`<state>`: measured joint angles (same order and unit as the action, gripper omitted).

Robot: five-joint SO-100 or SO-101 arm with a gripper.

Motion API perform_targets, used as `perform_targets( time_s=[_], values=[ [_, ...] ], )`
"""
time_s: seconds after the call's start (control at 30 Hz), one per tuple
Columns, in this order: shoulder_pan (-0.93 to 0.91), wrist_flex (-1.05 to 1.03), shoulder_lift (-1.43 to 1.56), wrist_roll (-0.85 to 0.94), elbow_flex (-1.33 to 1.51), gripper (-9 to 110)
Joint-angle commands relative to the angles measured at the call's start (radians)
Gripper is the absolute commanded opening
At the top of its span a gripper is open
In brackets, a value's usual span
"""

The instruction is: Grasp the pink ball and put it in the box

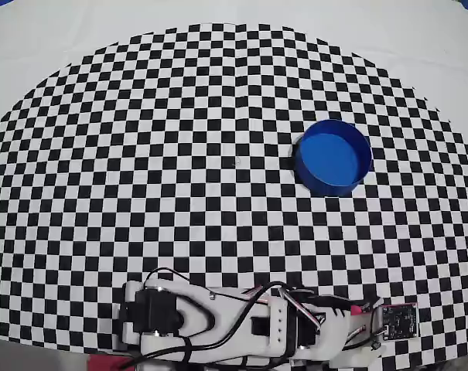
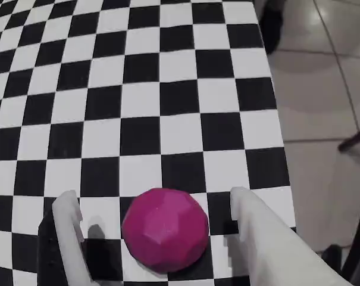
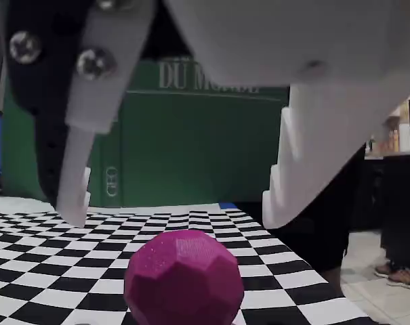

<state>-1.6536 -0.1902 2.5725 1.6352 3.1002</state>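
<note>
Pink ball (image 2: 165, 230) sits between spread fingers (image 2: 68, 215) — beside checkered mat's edge (image 2: 276, 119).

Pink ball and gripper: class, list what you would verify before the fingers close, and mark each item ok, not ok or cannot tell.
1. Gripper open: ok.
2. Ball between the fingers: ok, wrist view.
3. Fingers low enough around ball: cannot tell; in the fixed view the tips hang above it.
4. Ball resting on the mat: ok.
5. Box empty and upright: ok.
6. Path to box clear: ok, overhead view.
</note>
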Motion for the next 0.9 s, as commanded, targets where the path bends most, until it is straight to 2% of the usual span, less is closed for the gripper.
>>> perform_targets(
  time_s=[0.0,0.87],
  values=[
    [-0.002,0.015,-0.014,-0.005,0.008,29],
    [0.002,0.098,-0.117,-0.005,0.005,29]
  ],
)
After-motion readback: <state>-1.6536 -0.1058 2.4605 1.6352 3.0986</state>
